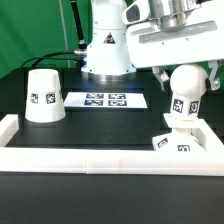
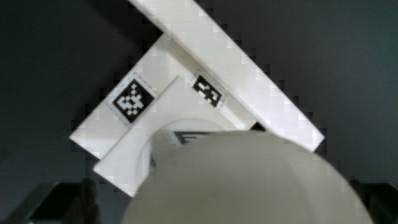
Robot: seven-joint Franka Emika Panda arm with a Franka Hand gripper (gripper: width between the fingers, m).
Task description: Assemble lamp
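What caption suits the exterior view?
Open end effector above the bulb standing on the base; shade waits apart.

Shade (image 1: 43, 95): white w/ a black-and-white square tag on its side. Bulb (image 1: 184, 92): white, same kind of tag. Base (image 1: 183, 142): white, b/w tags on its edge (top shows tags too in wrist view). Marker board (image 1: 105, 100): white w/ several black tags. Worktop (image 1: 110, 125): black, w/ white border wall (image 1: 110, 157). Claw (image 1: 186, 72): dark fingers, white body.
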